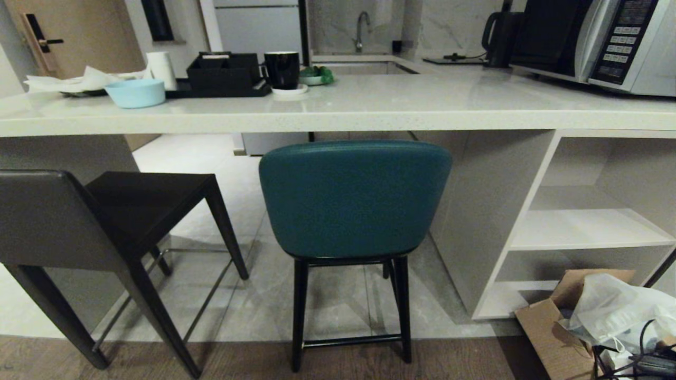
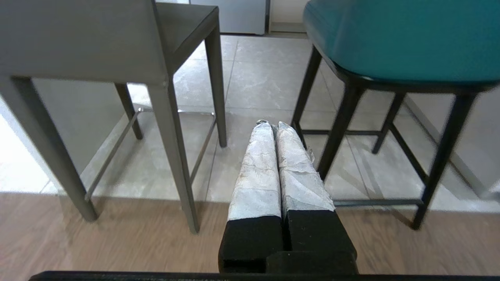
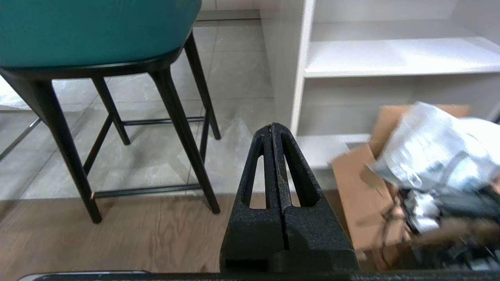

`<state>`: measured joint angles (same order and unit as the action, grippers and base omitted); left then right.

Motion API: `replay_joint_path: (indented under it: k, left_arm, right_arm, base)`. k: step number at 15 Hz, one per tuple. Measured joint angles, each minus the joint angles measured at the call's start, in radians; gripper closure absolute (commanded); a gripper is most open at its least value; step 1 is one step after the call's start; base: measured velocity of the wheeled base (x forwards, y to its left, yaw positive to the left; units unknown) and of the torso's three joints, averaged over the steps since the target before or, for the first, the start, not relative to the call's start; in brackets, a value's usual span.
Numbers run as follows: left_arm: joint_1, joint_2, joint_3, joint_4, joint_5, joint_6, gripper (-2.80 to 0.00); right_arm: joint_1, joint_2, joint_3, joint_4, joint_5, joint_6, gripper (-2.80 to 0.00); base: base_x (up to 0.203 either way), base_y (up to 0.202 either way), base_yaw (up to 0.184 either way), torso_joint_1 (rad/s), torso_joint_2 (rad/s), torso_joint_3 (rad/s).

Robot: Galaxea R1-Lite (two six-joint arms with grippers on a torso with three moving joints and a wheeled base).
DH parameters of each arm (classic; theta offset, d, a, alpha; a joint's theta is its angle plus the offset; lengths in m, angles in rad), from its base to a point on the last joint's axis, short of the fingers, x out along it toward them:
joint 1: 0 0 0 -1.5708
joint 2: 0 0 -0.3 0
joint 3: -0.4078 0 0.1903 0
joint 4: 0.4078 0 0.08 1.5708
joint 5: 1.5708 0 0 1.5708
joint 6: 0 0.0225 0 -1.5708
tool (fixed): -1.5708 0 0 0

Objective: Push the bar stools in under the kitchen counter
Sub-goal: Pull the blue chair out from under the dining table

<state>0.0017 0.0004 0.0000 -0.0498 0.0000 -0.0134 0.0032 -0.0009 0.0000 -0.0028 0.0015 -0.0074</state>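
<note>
Stools (image 1: 355,198) stand ahead of both clenched, empty hands (image 2: 272,125) (image 3: 272,125), neither yet pushed under the counter (image 1: 338,119).

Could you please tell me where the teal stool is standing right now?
In the head view the teal stool stands centrally before the kitchen counter, between the dark grey stool and the white shelving.

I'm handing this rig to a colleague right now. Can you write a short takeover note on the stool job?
Left pincer: shut, empty, low between the two stools.
Right pincer: shut, empty, low beside the teal stool.
Teal stool stands with its back out in front of the kitchen counter; the grey stool stands out to its left, angled.
Done: nothing yet.
Left: push both stools in under the counter.
</note>
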Motion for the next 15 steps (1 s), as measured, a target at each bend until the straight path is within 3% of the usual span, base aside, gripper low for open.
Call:
replay_joint_path:
  k: [15]
  left_arm:
    - [-0.001,0.0,0.0,0.0,0.0,0.0,0.0]
  right_arm:
    - [0.0,0.0,0.0,0.0,0.0,0.0,0.0]
  base:
    - [0.195,0.0,0.001,0.003,0.0,0.003]
